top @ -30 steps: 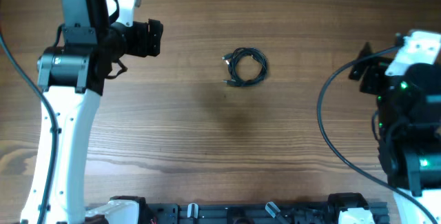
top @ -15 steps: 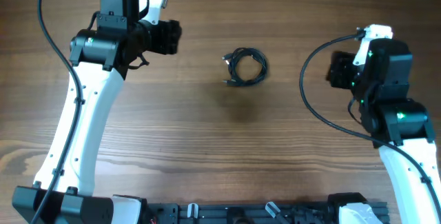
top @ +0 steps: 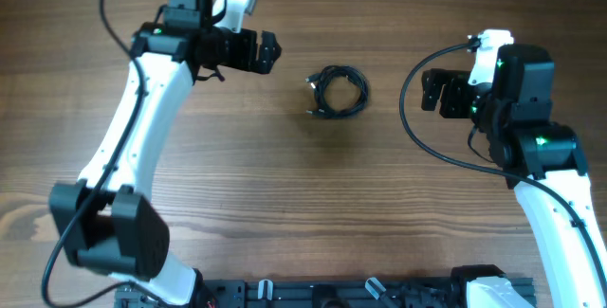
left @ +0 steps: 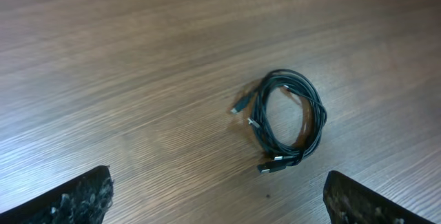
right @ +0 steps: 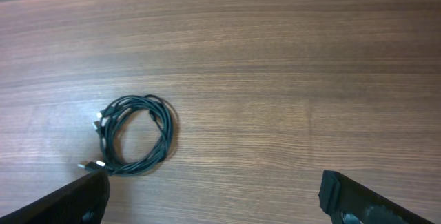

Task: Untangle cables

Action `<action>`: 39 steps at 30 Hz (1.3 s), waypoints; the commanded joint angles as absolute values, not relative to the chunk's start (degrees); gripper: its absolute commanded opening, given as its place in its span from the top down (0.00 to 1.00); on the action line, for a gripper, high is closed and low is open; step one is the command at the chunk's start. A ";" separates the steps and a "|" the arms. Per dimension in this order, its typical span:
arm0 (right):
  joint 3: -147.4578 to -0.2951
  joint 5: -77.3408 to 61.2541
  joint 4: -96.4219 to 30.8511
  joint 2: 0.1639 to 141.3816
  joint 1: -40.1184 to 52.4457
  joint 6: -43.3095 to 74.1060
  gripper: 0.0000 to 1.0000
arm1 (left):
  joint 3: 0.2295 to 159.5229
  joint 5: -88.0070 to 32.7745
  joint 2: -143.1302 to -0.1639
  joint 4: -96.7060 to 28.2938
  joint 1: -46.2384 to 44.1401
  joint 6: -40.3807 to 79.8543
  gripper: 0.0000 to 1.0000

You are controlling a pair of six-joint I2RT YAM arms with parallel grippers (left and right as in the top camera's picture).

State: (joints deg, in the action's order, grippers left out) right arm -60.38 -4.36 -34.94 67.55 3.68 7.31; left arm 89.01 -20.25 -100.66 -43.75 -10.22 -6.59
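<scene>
The cables lie as one small black coil with silvery plug ends on the wooden table, at the middle back. The coil shows in the left wrist view and in the right wrist view. My left gripper is open and empty, left of the coil and a little behind it, apart from it. My right gripper is open and empty, to the right of the coil, well apart from it. In both wrist views the fingertips stand wide apart at the lower corners with nothing between them.
The wooden table fills the view. A thick black arm cable loops beside the right arm. A dark rail with clamps runs along the front edge.
Both arms have swung inward toward the coil: the left gripper moved right, the right gripper moved left. The coil has not moved.
</scene>
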 commanded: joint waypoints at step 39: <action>-60.38 2.11 -41.25 68.10 3.97 18.00 0.00 | 89.91 -13.91 -120.51 -27.18 -25.69 -6.83 0.28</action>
State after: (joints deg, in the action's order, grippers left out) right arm -60.38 0.71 -41.32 67.57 3.73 18.79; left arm 89.01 -12.93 -118.30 -27.77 -24.93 -6.63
